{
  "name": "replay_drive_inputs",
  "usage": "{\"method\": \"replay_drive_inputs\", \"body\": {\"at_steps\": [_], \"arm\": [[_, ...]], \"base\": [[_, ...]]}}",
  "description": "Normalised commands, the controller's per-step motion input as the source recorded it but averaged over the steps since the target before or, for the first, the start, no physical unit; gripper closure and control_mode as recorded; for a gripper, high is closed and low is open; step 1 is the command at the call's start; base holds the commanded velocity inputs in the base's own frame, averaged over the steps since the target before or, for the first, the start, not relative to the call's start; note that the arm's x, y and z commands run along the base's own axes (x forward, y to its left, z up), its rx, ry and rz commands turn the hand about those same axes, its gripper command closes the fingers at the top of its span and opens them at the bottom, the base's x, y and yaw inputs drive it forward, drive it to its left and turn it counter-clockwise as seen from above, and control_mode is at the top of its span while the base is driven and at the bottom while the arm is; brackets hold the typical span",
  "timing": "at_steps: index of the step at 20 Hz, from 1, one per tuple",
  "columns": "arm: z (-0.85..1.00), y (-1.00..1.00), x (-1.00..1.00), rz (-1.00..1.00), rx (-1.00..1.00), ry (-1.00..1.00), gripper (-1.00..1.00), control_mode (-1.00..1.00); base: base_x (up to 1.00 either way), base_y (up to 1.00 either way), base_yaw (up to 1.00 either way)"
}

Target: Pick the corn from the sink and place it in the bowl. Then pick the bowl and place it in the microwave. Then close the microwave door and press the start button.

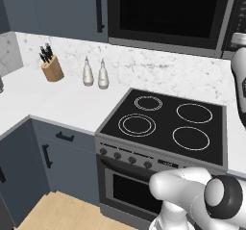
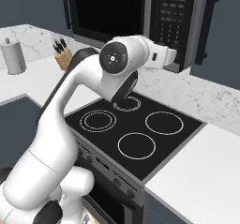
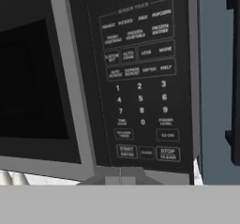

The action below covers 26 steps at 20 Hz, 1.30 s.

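Hand view faces the microwave's button panel (image 3: 140, 82), the start button (image 3: 126, 151) low and just ahead; the microwave door (image 3: 28, 78) sits shut. The gripper (image 2: 174, 55), fingers together, is raised to the panel, seemingly poised to press.

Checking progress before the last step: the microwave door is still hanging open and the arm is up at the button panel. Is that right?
Not quite. The microwave door is shut, flush with the front of the microwave, as the right base view shows; the hand view agrees. The rest stands: the arm is raised to the button panel, with the start button low in the hand view.
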Motion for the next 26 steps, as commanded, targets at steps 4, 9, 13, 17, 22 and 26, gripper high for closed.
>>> {"method": "replay_drive_inputs", "body": {"at_steps": [4,9,13,17,22,26], "arm": [[-0.1,-0.2,0.13,0.0,0.0,0.0,1.0,-1.0],[-0.13,-0.01,0.21,0.0,0.0,0.0,1.0,-1.0],[-0.16,0.0,0.3,0.0,0.0,0.0,1.0,-1.0],[-0.05,0.0,0.28,0.0,0.0,0.0,1.0,-1.0],[-0.01,0.0,0.26,0.0,0.0,0.0,1.0,-1.0],[-0.08,0.0,0.22,0.0,0.0,0.0,1.0,-1.0]], "base": [[0.0,0.0,0.0],[0.0,0.0,0.0],[0.0,0.0,0.0],[0.0,0.0,0.0],[0.0,0.0,0.0],[0.0,0.0,0.0]]}}
